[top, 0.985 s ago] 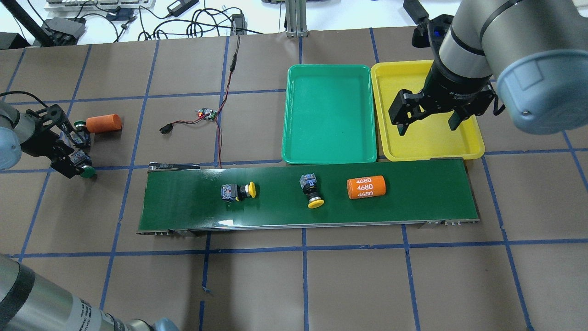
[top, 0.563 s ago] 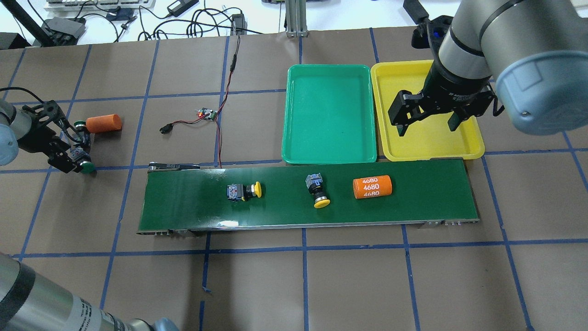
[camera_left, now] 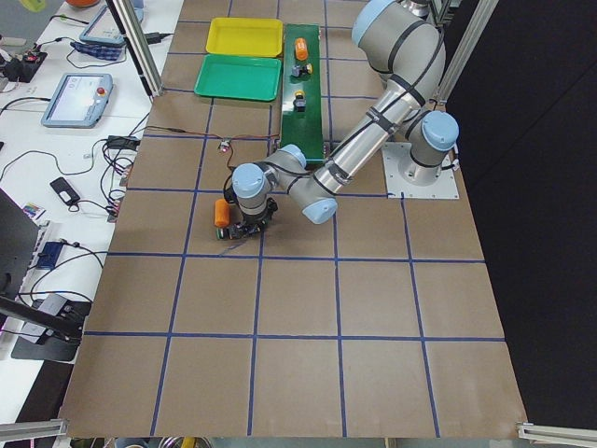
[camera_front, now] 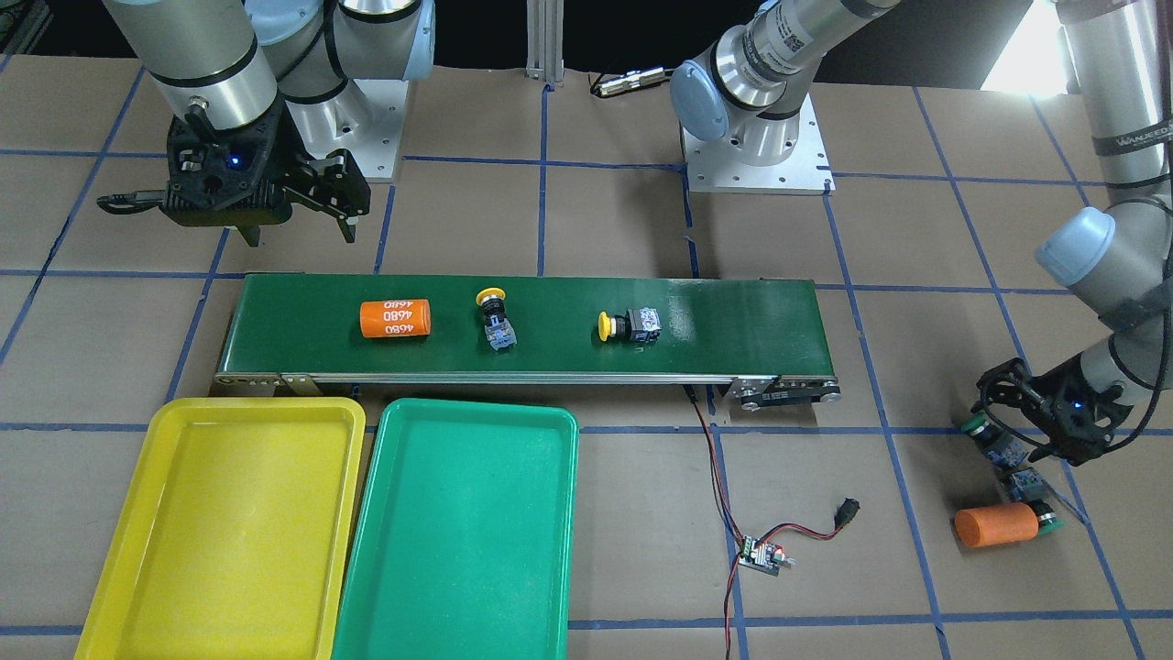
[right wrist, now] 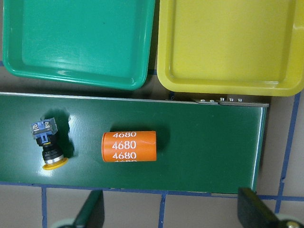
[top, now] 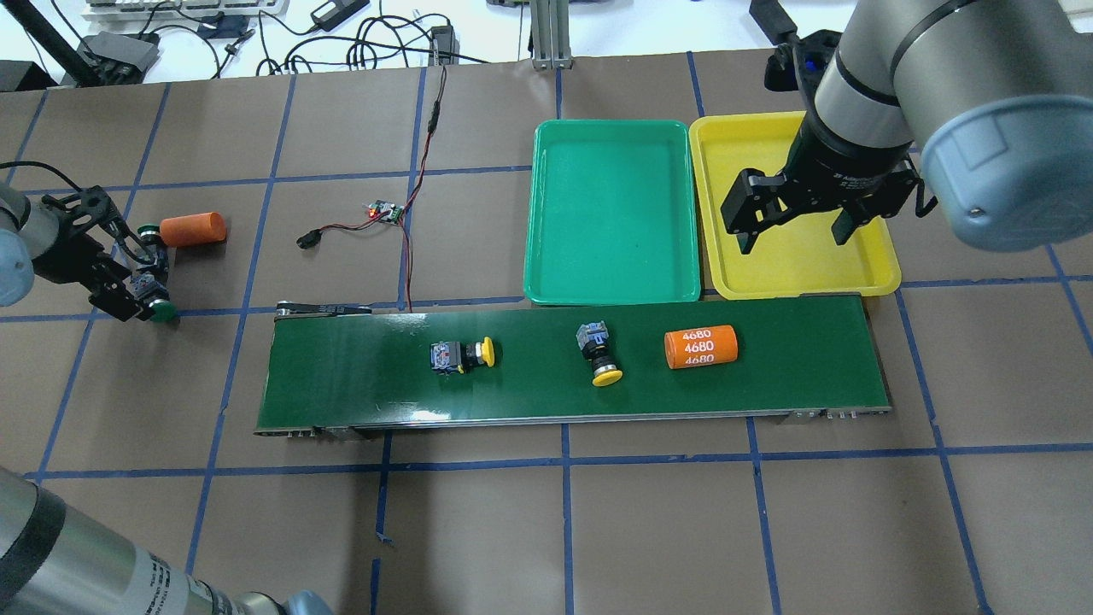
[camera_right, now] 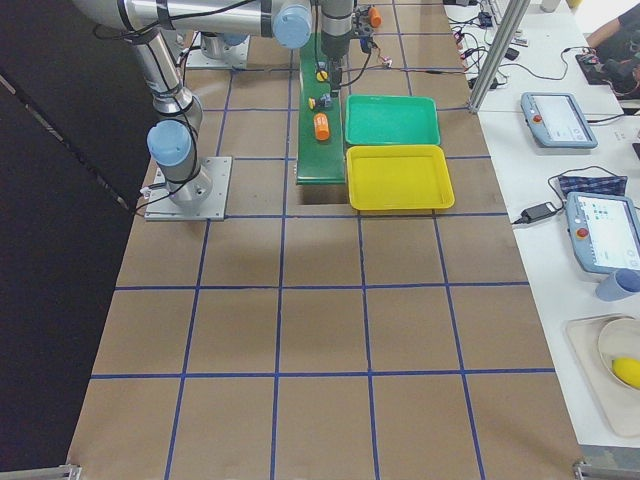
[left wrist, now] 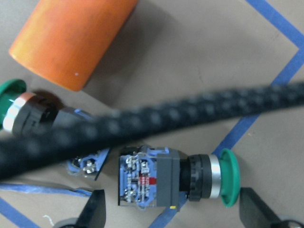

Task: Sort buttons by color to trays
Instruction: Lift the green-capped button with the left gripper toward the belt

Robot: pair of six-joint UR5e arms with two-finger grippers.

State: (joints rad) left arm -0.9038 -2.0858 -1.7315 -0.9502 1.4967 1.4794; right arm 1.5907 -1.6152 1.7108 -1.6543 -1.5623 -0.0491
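Off the belt's [top: 341, 376] left end, the left gripper [left wrist: 173, 214] straddles a green button [left wrist: 175, 178], fingers [left wrist: 93, 210] spread wide, apparently lining up a pick. A second green button [left wrist: 28, 111] lies near a matte orange cylinder [left wrist: 71, 40]. On the belt lie one yellow button [top: 464, 354] and another yellow button [top: 600, 359], glossy domed caps on black collars. High by its right end the right gripper [top: 794, 239] hangs wide and empty, seemingly poised for them. Beyond the belt, the smooth green tray [top: 610, 213] and yellow tray [top: 739, 141] hold nothing.

- Bright, even light is coming from above; shadows are falling soft.
- White glare is shining on the conveyor belt [top: 529, 380].
- A black cable [left wrist: 190, 111] is showing blurred across the left wrist view.
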